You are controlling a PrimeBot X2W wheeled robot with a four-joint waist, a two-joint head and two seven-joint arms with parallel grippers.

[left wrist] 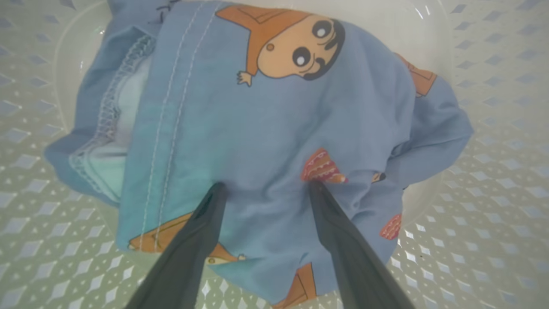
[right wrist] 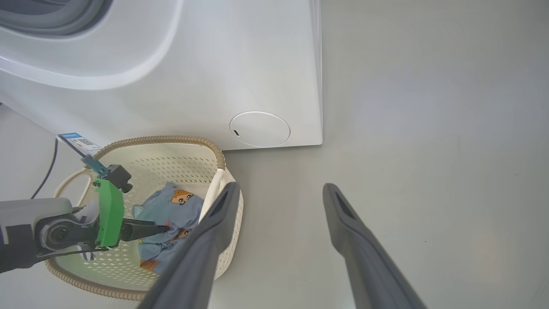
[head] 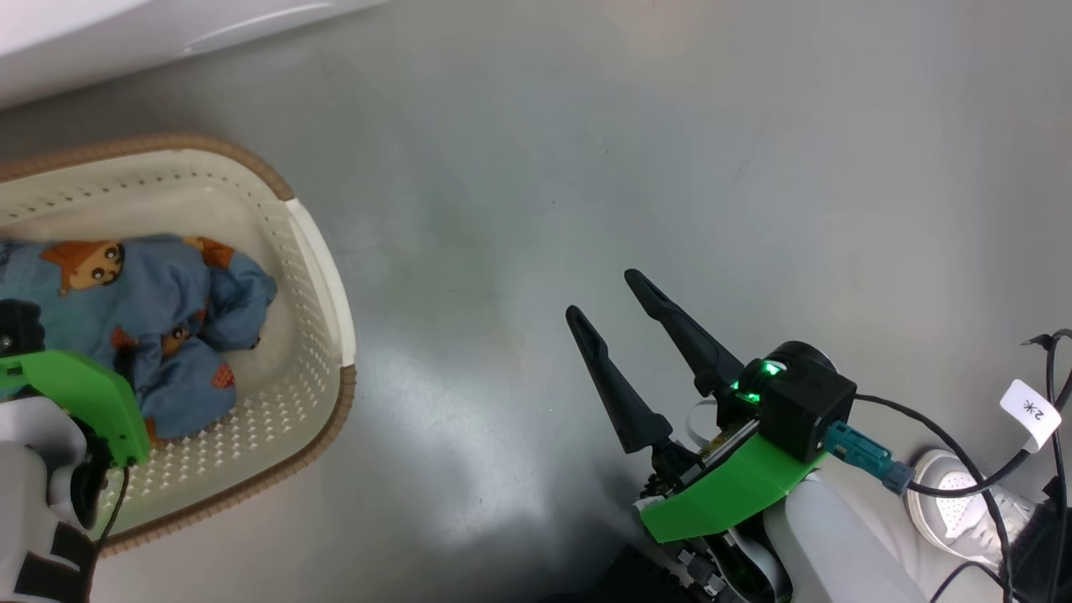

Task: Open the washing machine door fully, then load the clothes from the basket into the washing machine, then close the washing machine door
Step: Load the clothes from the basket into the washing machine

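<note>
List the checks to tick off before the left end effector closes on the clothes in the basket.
1. left end effector open: ok, fingers spread apart.
2. Fingertips at the blue garment: ok, both tips meet the cloth.
3. Garment lies inside the basket: ok.
4. right end effector out of the way: ok, open over bare floor beside the basket.
5. The door of the washing machine fully open: cannot tell; the grey gasket is exposed, but how far the door has swung is not settled.
</note>
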